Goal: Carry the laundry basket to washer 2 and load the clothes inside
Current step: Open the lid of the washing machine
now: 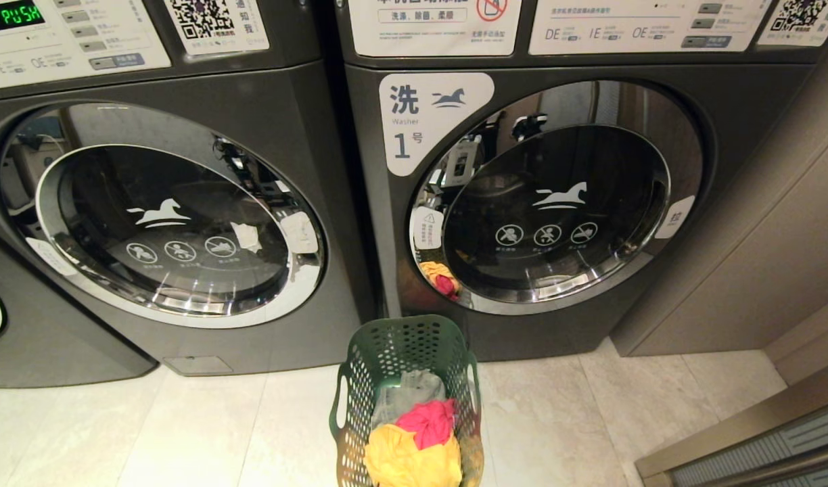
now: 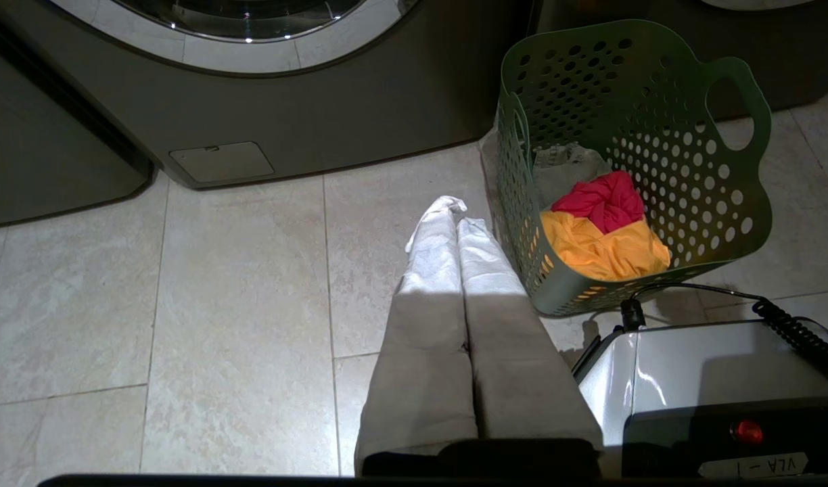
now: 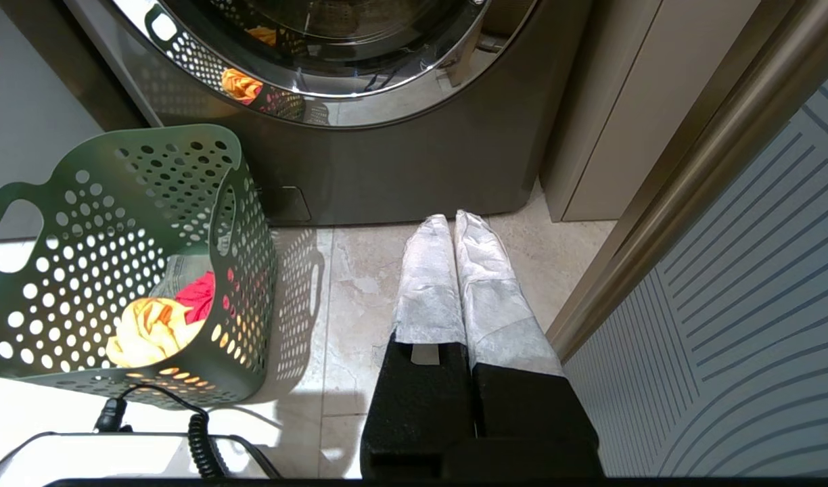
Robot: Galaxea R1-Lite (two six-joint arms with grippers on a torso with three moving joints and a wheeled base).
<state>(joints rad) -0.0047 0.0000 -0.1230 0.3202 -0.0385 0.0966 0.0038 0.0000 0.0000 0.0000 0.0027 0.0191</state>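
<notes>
The laundry basket point(image 1: 387, 352), dark green and perforated, stands upright on the tiled floor before the gap between two dark grey washers. The clothes lie inside it: yellow point(image 1: 410, 463), pink-red point(image 1: 427, 421) and grey point(image 1: 407, 392). The right washer point(image 1: 657, 325) is labelled "1". The left washer point(image 1: 306, 135) has its door closed, and its number is out of view, so I cannot tell if it is washer 2. My left gripper point(image 2: 458, 213) hangs shut and empty beside the basket point(image 2: 657, 135). On the basket's point(image 3: 116, 223) other side, my right gripper point(image 3: 453, 220) is shut and empty. Neither arm shows in the head view.
A beige cabinet panel point(image 1: 759, 237) stands right of washer 1, with a striped sliding door and its metal rail point(image 1: 759, 446) nearer on the right. Part of a third machine point(image 1: 21, 338) shows at far left. My white base point(image 2: 711, 379) sits just on the near side of the basket.
</notes>
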